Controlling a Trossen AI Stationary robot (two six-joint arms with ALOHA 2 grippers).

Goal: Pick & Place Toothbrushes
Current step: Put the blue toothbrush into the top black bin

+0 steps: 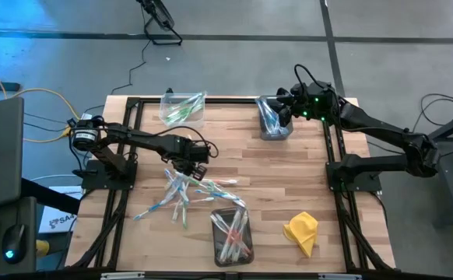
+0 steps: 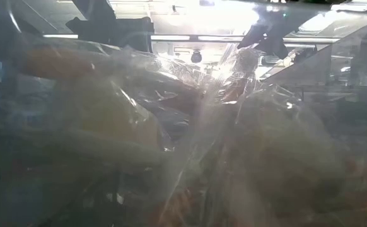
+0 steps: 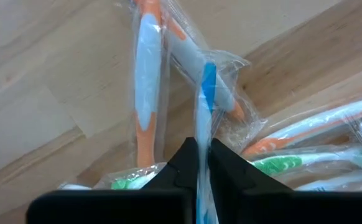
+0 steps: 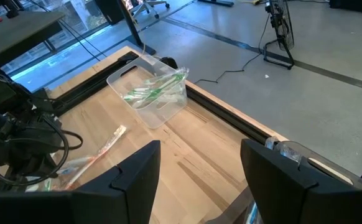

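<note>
Several wrapped toothbrushes [image 1: 186, 190] lie in a loose heap on the wooden table, left of centre. My left gripper [image 1: 186, 165] points down into the heap, shut on a white toothbrush with a blue stripe [image 3: 207, 87] in a clear wrapper. Orange-accented toothbrushes [image 3: 147, 74] and green-accented ones [image 3: 287, 163] lie around it on the wood. My right gripper [image 4: 199, 177] hovers open and holding nothing above the far bin of blue toothbrushes [image 1: 273, 118]. My left gripper pinches the blue-striped toothbrush's handle [image 3: 203, 134] and its wrapper between the two fingertips [image 3: 184, 163]. The fingers come from above, pointing down, one on each side of the shaft. The brush's far end lies among the other wrapped brushes on the table.
A clear bin of green toothbrushes [image 1: 182, 109] stands at the far left of the table. A bin with pink and orange ones [image 1: 232, 235] sits near the front edge, and a yellow cloth [image 1: 302, 231] lies to its right. Crinkled clear plastic [image 2: 190, 126] fills the low view.
</note>
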